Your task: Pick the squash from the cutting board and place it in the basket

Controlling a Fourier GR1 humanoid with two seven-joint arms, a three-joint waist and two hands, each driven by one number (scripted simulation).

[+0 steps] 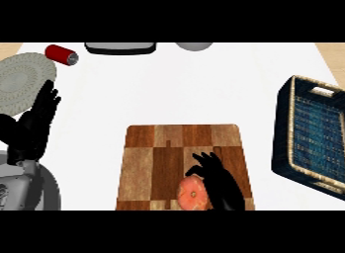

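You are looking down at the squash (192, 195), which is lying on the near edge of the cutting board (160, 148), well apart from the basket (284, 123) sitting on the desk (204, 89) to the right. Your right hand (222, 185) is lying against the squash's right side and partly covering it. Its fingers (205, 159) are spreading apart and pointing forward past the squash, not closing around it. Your left hand (29, 128) is resting open at the left edge, fingers up, in front of a woven plate (11, 84). A red can (62, 54) is lying at the far left.
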